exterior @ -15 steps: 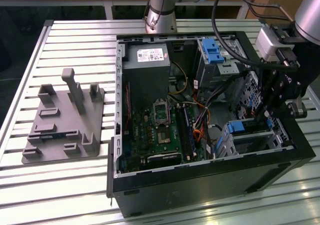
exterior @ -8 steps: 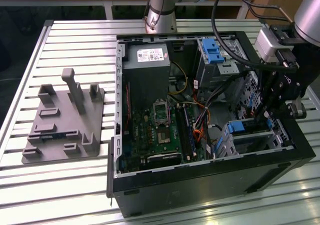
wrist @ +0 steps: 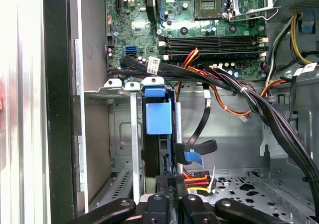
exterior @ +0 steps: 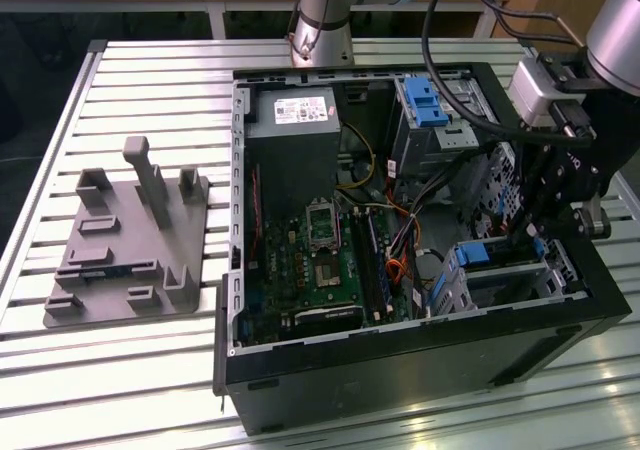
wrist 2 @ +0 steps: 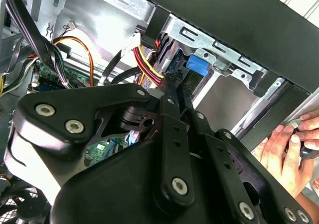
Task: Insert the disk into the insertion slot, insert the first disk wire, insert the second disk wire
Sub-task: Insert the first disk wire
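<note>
The disk [wrist: 158, 118], framed by its blue carrier, sits on edge inside the insertion slot [wrist: 122, 129], a grey metal cage at the case's corner. In the exterior view the disk's blue carrier [exterior: 475, 255] shows in the cage [exterior: 530, 275] on the exterior view's right, with my gripper [exterior: 520, 235] reaching down onto it. Its fingers [wrist: 164, 186] stand close together at the disk's edge, and a red, yellow and black disk wire [wrist: 195, 176] ends right at them. In the second wrist view the gripper [wrist 2: 172, 82] pinches beside that wire [wrist 2: 149, 59], near the blue carrier tab [wrist 2: 199, 64].
A black flat cable with a blue end [wrist: 193, 155] loops beside the disk. Thick black cable bundles [wrist: 259, 104] cross above the cage. The motherboard [exterior: 320, 260], power supply [exterior: 295, 120] and a taller bay with a blue latch [exterior: 425, 100] crowd the case. A grey fixture [exterior: 130, 240] lies outside it. A person's hand [wrist 2: 286, 149] rests beyond the case wall.
</note>
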You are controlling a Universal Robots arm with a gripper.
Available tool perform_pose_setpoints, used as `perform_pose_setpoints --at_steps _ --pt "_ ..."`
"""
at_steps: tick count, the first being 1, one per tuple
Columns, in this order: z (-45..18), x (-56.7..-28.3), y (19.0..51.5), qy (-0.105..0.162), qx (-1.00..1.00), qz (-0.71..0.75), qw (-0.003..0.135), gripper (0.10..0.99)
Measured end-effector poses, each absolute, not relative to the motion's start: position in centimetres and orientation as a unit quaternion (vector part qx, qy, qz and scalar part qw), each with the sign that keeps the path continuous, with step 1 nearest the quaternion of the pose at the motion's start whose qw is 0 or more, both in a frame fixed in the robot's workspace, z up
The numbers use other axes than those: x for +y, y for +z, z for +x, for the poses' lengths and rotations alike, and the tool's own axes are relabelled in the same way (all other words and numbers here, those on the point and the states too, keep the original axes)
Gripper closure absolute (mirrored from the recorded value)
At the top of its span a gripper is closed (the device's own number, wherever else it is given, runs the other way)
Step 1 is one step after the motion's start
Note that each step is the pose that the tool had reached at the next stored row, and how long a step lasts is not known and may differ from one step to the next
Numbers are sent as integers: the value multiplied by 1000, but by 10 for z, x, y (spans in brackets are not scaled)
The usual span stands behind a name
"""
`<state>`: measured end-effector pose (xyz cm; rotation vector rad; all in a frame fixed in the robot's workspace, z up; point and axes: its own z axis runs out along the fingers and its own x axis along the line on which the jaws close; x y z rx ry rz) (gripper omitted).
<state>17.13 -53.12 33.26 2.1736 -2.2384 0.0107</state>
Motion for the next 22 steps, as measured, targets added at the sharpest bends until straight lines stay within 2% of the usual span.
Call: perform_pose_setpoints --at_steps 20,21,22 --pt "171 -531 326 3 -717 697 10 918" --pt "171 -532 326 3 -717 697 10 910" --pt "171 -532 326 3 -717 697 10 851"
